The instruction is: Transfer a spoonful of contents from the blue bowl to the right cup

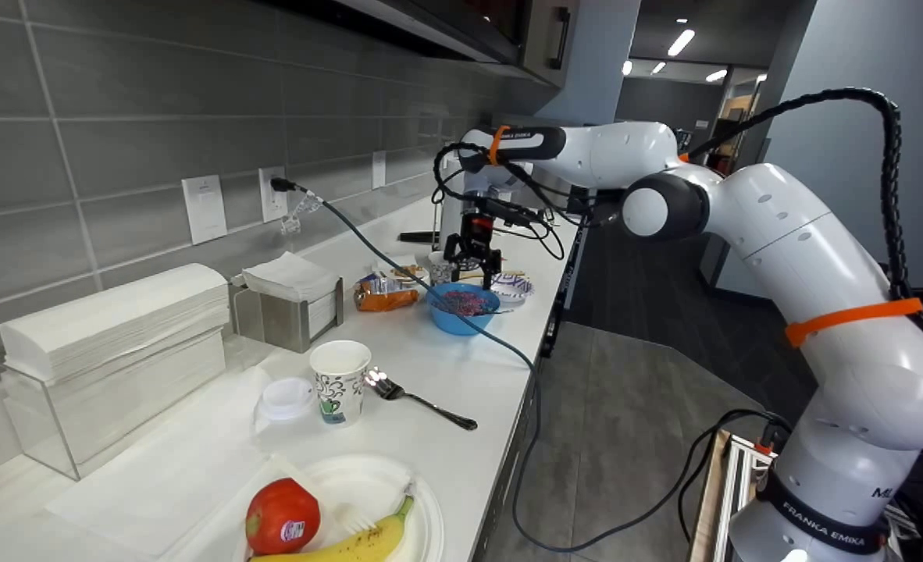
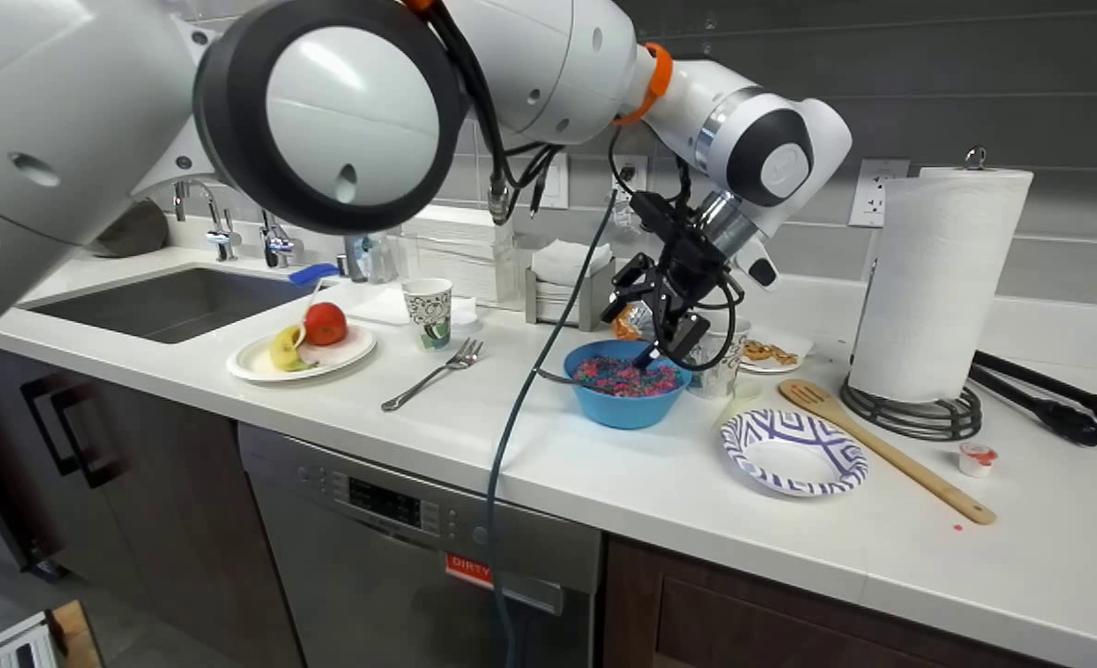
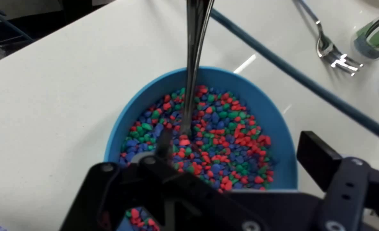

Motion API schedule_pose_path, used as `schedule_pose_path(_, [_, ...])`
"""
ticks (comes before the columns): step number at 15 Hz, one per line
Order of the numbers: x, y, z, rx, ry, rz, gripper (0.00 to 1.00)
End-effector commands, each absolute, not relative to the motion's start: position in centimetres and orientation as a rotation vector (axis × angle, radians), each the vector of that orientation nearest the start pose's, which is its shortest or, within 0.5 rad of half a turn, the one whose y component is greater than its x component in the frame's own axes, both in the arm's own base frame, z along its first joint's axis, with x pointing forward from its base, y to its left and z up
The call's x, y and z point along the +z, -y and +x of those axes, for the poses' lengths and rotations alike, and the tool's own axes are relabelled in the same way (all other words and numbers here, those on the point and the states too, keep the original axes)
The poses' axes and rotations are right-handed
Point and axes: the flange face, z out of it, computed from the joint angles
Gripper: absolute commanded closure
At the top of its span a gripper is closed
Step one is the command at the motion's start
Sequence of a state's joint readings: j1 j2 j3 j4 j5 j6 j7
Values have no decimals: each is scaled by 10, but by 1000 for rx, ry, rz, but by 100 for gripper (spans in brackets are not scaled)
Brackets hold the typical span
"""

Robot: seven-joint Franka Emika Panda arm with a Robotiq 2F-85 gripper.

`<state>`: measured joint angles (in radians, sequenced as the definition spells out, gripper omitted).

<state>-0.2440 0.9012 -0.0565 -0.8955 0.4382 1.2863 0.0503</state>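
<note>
Gripper (image 1: 471, 279) hangs over the blue bowl (image 2: 627, 411), fingers apart, nothing held. Metal handle (image 3: 191, 86) (spoon, I'd guess) crosses the bowl's rim; 1 crooked grab could swing it and flick pebbles (image 3: 228, 138) out.

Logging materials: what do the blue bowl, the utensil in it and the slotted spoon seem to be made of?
Blue bowl: probably plastic, smooth and satin, judging by its even colour.
Utensil: likely polished metal, with bright reflections along its dark handle.
Slotted spoon: apparently wood or bamboo, fairly matte, from its tan colour.
</note>
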Motion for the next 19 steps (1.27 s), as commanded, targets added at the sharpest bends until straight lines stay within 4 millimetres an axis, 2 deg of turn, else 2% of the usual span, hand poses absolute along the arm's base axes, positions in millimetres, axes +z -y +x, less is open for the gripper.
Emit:
schedule_pose_path(1, [372, 128, 693, 651, -282, -2614, 0])
schedule_pose_path(3, [386, 139, 691, 624, -417, -2756, 0])
schedule_pose_path(5, [397, 164, 683, 606, -505, -2843, 0])
schedule_pose_path(10, [412, 251, 657, 499, -827, -2996, 0])
schedule_pose_path(12, [414, 275, 654, 395, -962, -3039, 0])
schedule_pose_path(14, [431, 280, 659, 139, -951, -3020, 0])
schedule_pose_path(15, [418, 286, 665, 263, -922, -3042, 0])
schedule_pose_path(17, [427, 288, 666, 167, -930, -3049, 0])
schedule_pose_path(19, [432, 284, 664, 159, -929, -3046, 0])
